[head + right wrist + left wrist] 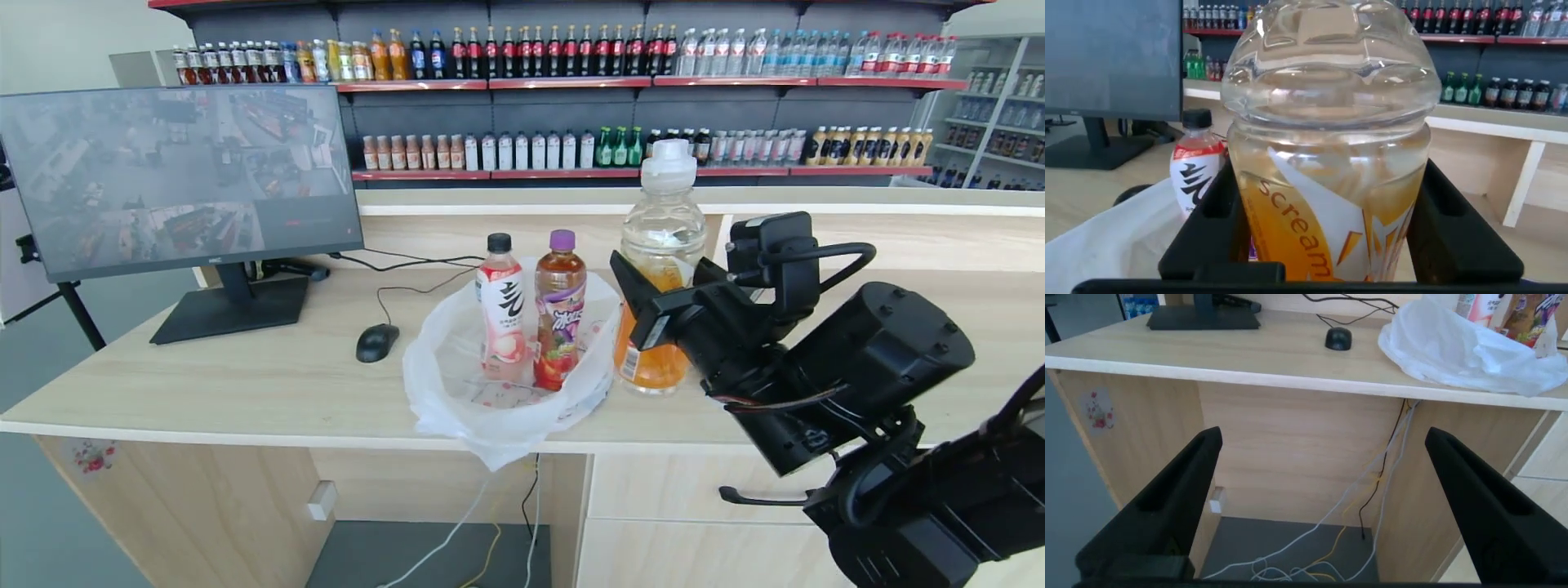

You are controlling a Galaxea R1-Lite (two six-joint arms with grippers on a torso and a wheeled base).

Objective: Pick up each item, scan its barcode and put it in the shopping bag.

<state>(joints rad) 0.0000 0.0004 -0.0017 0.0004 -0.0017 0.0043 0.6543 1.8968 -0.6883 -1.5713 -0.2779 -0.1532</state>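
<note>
Orange liquid is being shown in the lower half of the large bottle (663,269), the upper half being left clear. A white cap and an orange label streaked with white are being carried on it. A black cap and a white-and-pink label with a black brushstroke are being displayed by the pink-labelled bottle (501,314). A purple cap, amber liquid and a purple-and-red label are being displayed by the purple-capped bottle (560,314). The shopping bag (445,392) is being seen as translucent white. Pale wood grain is being shown across the counter (245,384), with a red flower sticker (92,456) on its side. Black is being worn by the mouse (376,342), the monitor (175,180) frame, the right gripper (1331,220) and the left gripper (1323,434).
</note>
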